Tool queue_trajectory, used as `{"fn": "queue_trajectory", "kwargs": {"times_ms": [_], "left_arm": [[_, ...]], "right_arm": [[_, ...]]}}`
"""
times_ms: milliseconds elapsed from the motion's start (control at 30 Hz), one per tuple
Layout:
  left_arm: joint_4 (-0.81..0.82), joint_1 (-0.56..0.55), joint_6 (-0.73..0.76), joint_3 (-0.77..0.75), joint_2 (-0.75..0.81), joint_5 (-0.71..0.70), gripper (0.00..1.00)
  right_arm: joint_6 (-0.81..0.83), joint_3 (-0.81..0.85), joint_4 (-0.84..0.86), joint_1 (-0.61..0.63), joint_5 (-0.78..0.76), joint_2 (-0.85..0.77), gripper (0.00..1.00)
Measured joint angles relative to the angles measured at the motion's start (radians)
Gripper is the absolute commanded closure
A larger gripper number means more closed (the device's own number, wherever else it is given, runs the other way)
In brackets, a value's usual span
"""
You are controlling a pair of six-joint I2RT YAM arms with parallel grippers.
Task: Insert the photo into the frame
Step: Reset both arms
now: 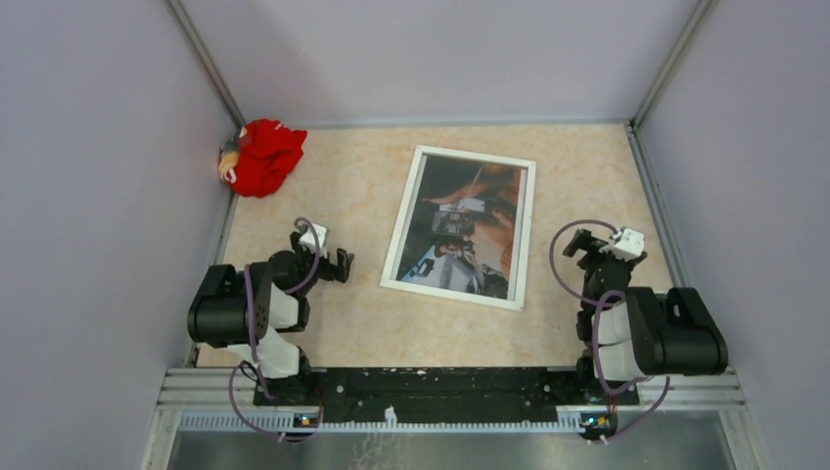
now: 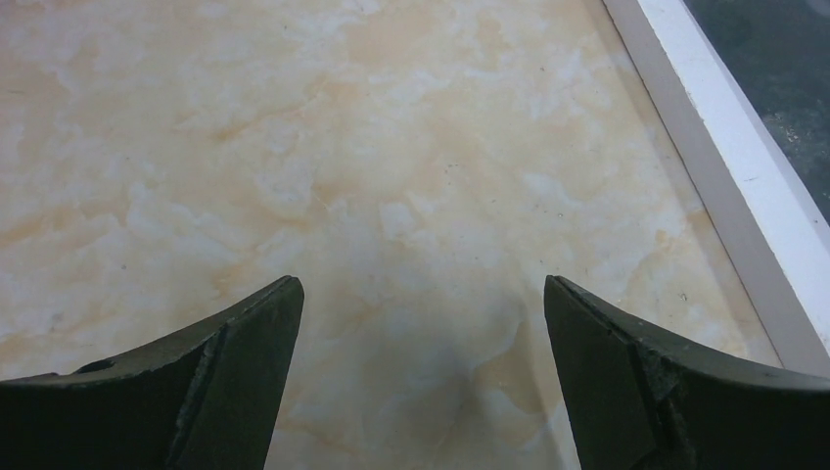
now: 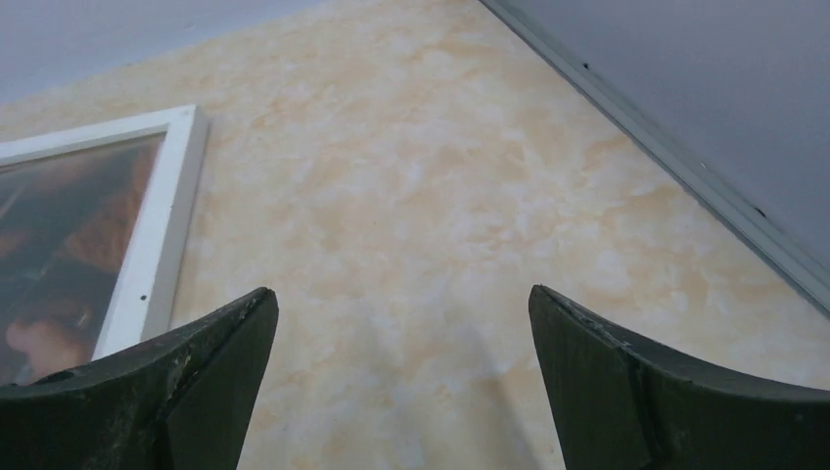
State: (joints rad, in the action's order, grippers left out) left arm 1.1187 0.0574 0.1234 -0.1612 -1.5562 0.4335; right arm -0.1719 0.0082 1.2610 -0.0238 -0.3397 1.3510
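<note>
Left gripper (image 1: 340, 264) sits with fingers spread wide, nothing between them, low over bare table (image 1: 333, 196) just left of the frame (image 1: 395, 230); its wrist view shows only marbled beige surface between the two dark fingertips (image 2: 245, 333), with the frame's white rail (image 2: 744, 147) running along the right edge and a dark strip of the photo (image 2: 783, 59) beyond it; right gripper (image 1: 587, 245) likewise spread and holding nothing, on the frame's right side, apart from it; its wrist view has the frame's corner (image 3: 161, 225) and the print's reddish-brown area (image 3: 69, 225) at left, and a grey wall rail (image 3: 685, 157) at right; frame lies flat mid-table, slightly rotated, long side running away from the arm bases; photo (image 1: 465, 220) lies face-up inside the white border, dark image filling the opening; only bare tabletop separates each gripper from the frame; a crumpled red soft item (image 1: 262, 155) sits in the far-left corner against the side wall (image 1: 108, 147), well apart from frame and arms.
</note>
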Motion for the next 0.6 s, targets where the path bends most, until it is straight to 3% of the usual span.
{"fn": "queue_trajectory", "kwargs": {"times_ms": [100, 267, 600], "left_arm": [[0.034, -0.002, 0.000, 0.001, -0.026, -0.005, 0.01], [0.055, -0.003, -0.002, -0.097, -0.025, -0.027, 0.01], [0.038, -0.003, -0.002, -0.097, -0.025, -0.032, 0.01]], "right_arm": [[0.038, 0.000, 0.143, 0.008, 0.035, 0.106, 0.01], [0.058, 0.075, 0.045, 0.015, 0.042, 0.105, 0.01], [0.086, 0.154, -0.032, 0.043, 0.065, 0.105, 0.01]]}}
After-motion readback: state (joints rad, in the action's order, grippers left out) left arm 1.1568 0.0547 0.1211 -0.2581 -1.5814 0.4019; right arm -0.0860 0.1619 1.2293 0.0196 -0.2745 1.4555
